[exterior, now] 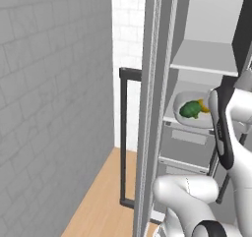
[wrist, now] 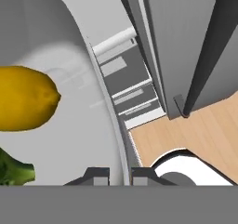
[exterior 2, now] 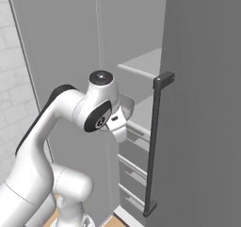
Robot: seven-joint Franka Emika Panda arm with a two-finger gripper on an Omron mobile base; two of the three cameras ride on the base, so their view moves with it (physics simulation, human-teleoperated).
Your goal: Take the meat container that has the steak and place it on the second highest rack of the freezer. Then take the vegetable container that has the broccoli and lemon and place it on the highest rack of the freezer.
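Note:
The white vegetable container holds the yellow lemon and the green broccoli. My gripper is shut on its rim, one fingertip on each side of the wall. In the left base view the container hangs inside the open freezer, level with the white shelf below the highest rack, with the broccoli and lemon in it. Whether it rests on that shelf I cannot tell. The hand is in front of the freezer opening. The meat container with the steak is out of view.
Grey drawers fill the freezer below the container. One open door with a dark bar handle stands close on the right, another handle on the left. A grey brick wall and wooden floor lie left.

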